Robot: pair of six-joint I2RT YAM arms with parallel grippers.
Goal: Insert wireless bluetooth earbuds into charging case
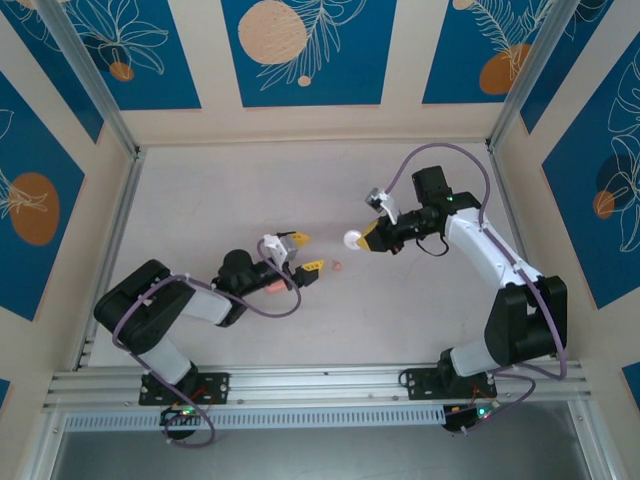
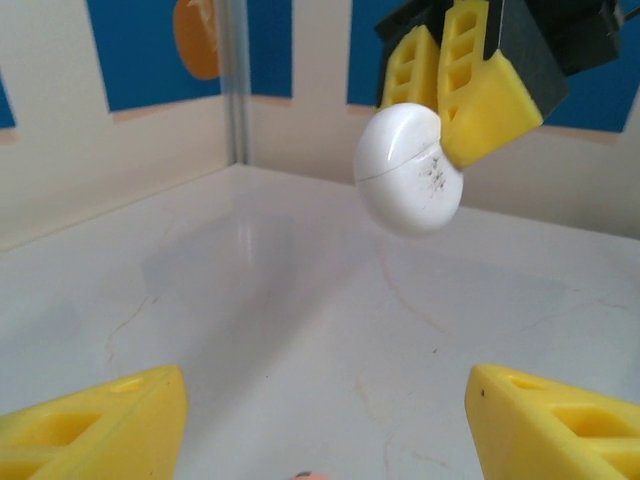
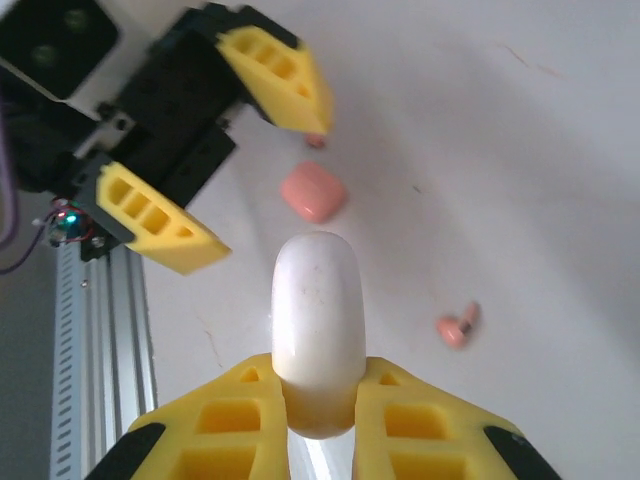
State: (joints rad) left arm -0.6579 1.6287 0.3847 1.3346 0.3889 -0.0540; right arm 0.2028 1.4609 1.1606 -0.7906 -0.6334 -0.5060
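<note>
Pinching one white case (image 3: pixel 318 320), the right gripper (image 3: pixel 320 405) faces the spread left gripper (image 3: pixel 215 150); two earbuds (image 3: pixel 457 326) visible.

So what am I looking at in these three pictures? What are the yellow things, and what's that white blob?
These are two robot arms bolted to a table. One picture is taken from above and shows both arms. The other two come from small cameras on each arm's wrist, so each looks out past its own yellow fingers.

The yellow wedges are the fingers of each hand. The left hand is open and holds nothing. The right hand is shut on the white blob, a smooth oval piece with a seam, held up above the table. I can't tell what it is.

On the table lie a small pink case near the left hand and two tiny pink earbuds: one out in the open, the other right at a left fingertip.
</note>
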